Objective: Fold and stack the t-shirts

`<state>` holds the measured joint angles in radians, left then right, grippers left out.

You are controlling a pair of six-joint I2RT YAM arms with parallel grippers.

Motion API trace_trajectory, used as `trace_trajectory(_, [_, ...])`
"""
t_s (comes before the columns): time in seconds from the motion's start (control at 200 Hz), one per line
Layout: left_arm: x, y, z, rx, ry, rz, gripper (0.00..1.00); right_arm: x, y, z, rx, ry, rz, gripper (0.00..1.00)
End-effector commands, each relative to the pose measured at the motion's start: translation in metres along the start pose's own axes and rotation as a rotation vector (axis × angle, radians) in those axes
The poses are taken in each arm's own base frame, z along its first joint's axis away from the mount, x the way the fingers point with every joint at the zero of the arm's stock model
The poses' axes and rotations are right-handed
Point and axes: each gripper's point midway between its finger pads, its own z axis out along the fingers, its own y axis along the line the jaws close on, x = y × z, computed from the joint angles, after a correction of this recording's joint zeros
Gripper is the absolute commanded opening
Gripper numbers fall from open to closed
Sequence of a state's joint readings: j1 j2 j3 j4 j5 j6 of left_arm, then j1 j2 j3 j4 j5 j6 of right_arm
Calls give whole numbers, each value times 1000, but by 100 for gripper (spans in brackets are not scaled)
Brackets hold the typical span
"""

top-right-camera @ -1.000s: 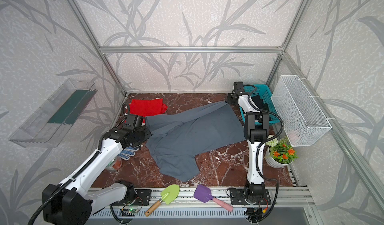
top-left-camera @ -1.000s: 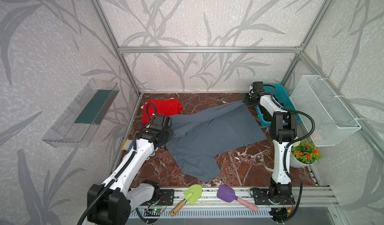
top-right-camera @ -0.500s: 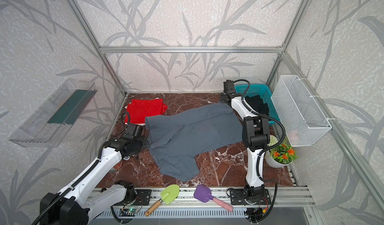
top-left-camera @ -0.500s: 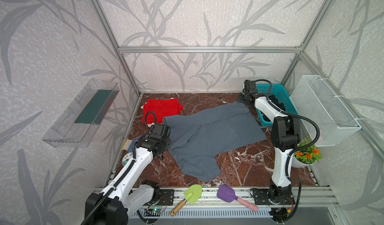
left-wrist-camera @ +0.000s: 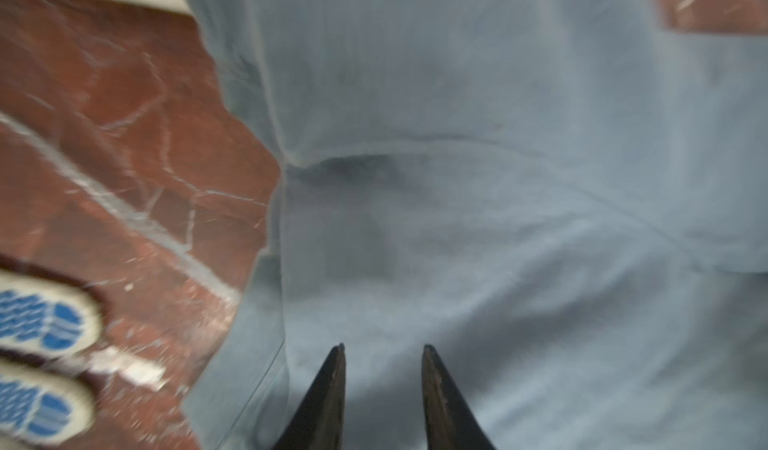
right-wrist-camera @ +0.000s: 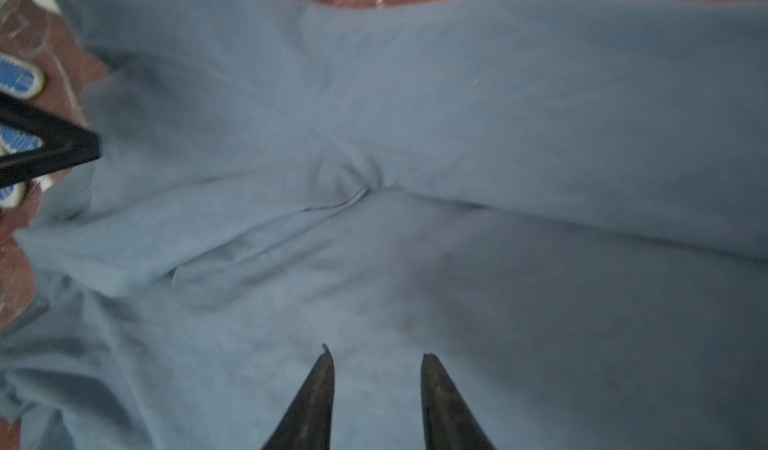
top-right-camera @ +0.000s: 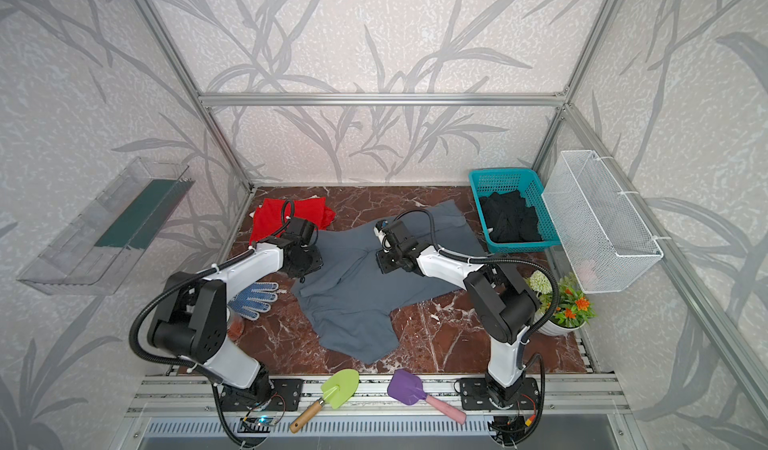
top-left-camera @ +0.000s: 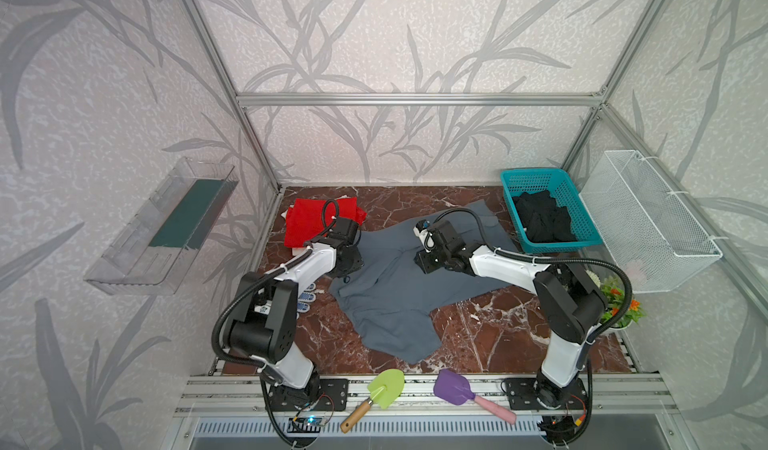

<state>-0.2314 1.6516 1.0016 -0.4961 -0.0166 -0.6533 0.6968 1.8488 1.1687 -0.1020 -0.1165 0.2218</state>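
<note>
A slate grey-blue cloth t-shirt (top-left-camera: 390,298) is spread across the middle of the red marble-patterned bench (top-left-camera: 478,336); a bright red t-shirt (top-left-camera: 303,228) is laid at the far left corner; a black t-shirt (top-left-camera: 540,219) is heaped in a teal plastic basket (top-left-camera: 534,174) at the far right corner. The left gripper (left-wrist-camera: 382,346) and right gripper (right-wrist-camera: 376,350) are held over the grey-blue shirt, jaws parted and empty; the tips seem just clear of the cloth.

Matt cloth of the grey-blue t-shirt (left-wrist-camera: 498,95), glossy stone of the tabletop (left-wrist-camera: 104,157)
The shirt looks soft and finely woven; the red-brown marble shines; my left gripper (left-wrist-camera: 383,346) looks hard, dull black.
</note>
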Motion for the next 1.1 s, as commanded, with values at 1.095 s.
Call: trace_trajectory(1.095, [27, 32, 26, -25, 76, -40, 32, 7, 84, 70, -111, 56, -55, 28])
